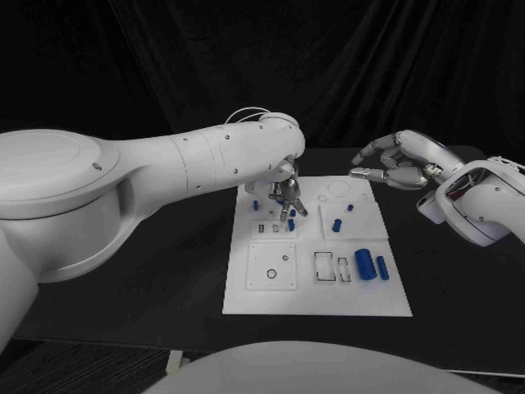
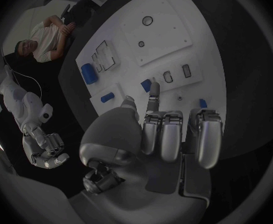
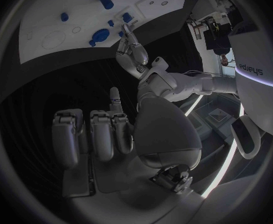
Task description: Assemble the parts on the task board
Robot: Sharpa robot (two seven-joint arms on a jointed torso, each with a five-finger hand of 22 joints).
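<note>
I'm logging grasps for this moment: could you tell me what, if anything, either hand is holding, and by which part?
The left hand holds nothing, its fingers above the task board. The right hand holds nothing, its fingers curled in.

A black curtain (image 1: 156, 57) hangs in folds behind the dark surface (image 1: 133, 271); grey floor (image 1: 85, 369) lies below its near edge.

White screw-dotted arms (image 1: 203, 160); silver hands (image 1: 395, 160) (cabled wrists).
</note>
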